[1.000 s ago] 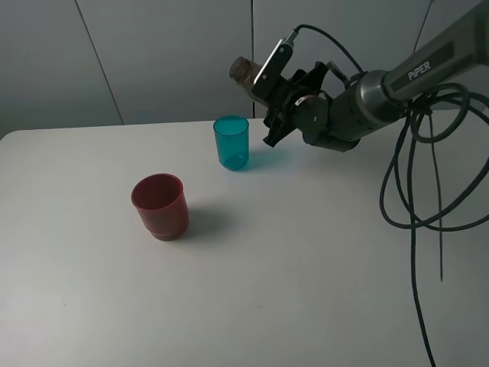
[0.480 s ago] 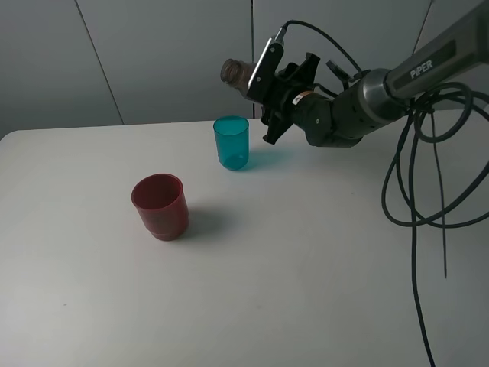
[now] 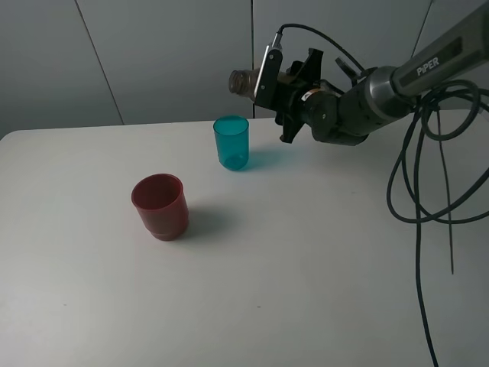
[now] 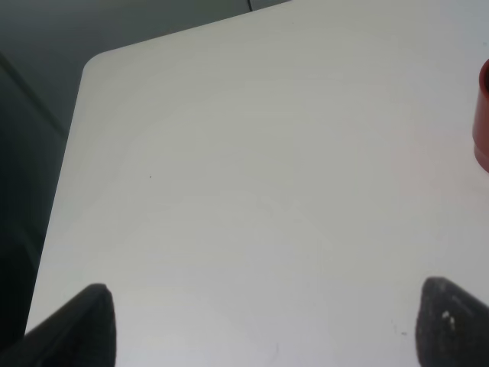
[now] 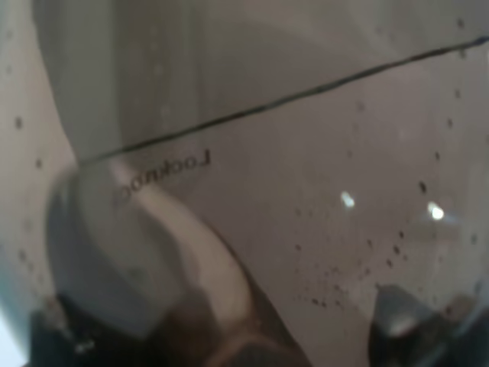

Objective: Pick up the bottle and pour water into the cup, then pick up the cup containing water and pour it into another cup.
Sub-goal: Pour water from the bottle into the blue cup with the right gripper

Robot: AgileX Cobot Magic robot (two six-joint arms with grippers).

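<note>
Two cups stand on the white tabletop in the high view. The teal cup is upright, far back near the middle. The red cup is also upright, nearer and to its left, well apart from it. The right arm reaches in from the far right. Its right tool is clenched on the bottle, which is lifted off the tabletop and tipped almost flat, with its open neck pointing left. In this view the neck sits above the teal cup's rim and clear of it. Most of the bottle's body is hidden behind the tool. Black cables loop down from the arm along the right side, and grey wall panels stand behind.

From the left wrist, the left tool is released. Its two dark fingertips stand wide apart over bare tabletop with nothing between them. A sliver of the red cup shows at one edge of the picture, apart from the tool.

From the right wrist, the bottle fills nearly the whole picture. Its wall is translucent and smoky, speckled with small droplets, and carries a line of mirrored lettering. Dark shapes at the edge are too blurred to tell apart.
</note>
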